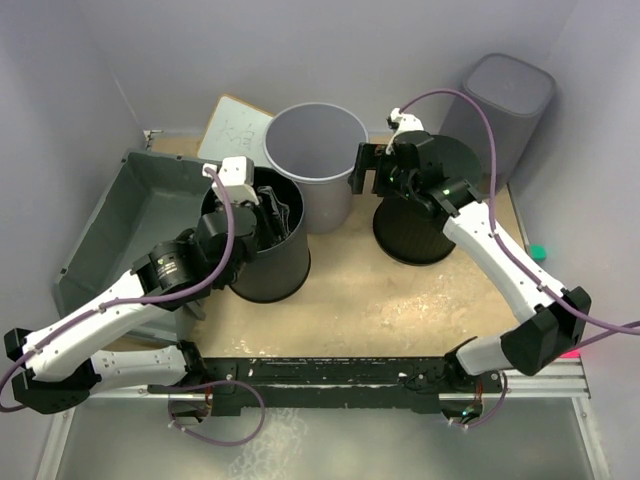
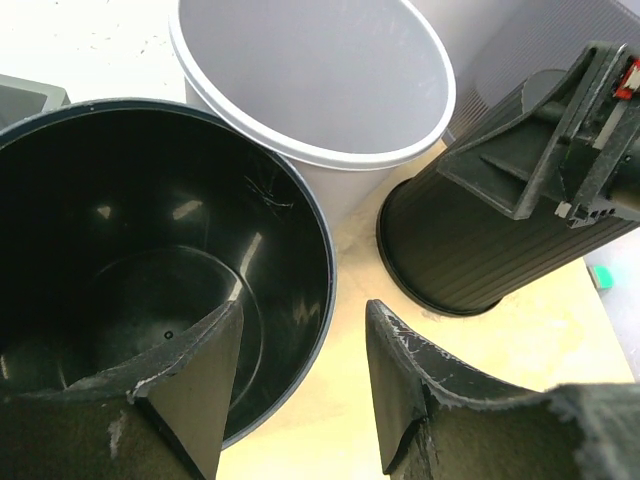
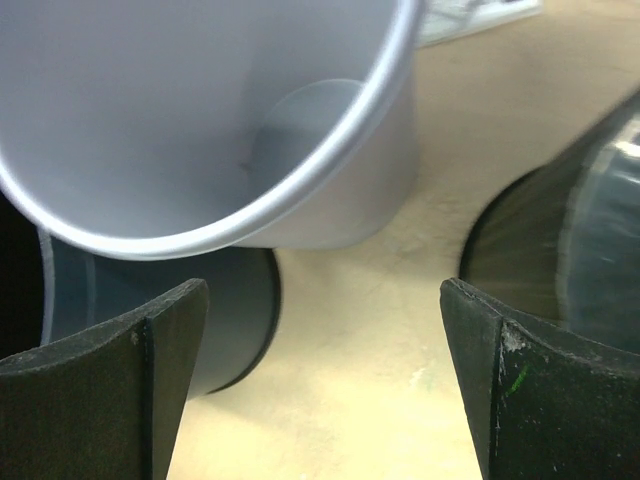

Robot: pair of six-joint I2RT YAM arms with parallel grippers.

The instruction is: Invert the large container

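Note:
The large container [image 1: 125, 215], a wide shallow grey tub, sits open side up at the far left against the wall; its corner shows in the left wrist view [image 2: 25, 95]. My left gripper [image 1: 272, 212] is open and empty over the rim of a black round bucket [image 1: 262, 250], to the right of the tub. In its own view the gripper [image 2: 300, 390] has one finger [image 2: 190, 385] over the bucket's [image 2: 130, 280] inside and the other outside. My right gripper [image 1: 368, 170] is open and empty between the round buckets, far from the tub; its jaws [image 3: 325, 385] are wide apart.
A light grey round bucket [image 1: 315, 160] stands upright at the back centre. An upside-down black ribbed bucket [image 1: 425, 225] is under the right wrist. A tall dark-grey bin [image 1: 505, 95] is at the back right. A white board [image 1: 235, 128] leans behind the tub. A small green object [image 1: 538, 252] lies at the right edge.

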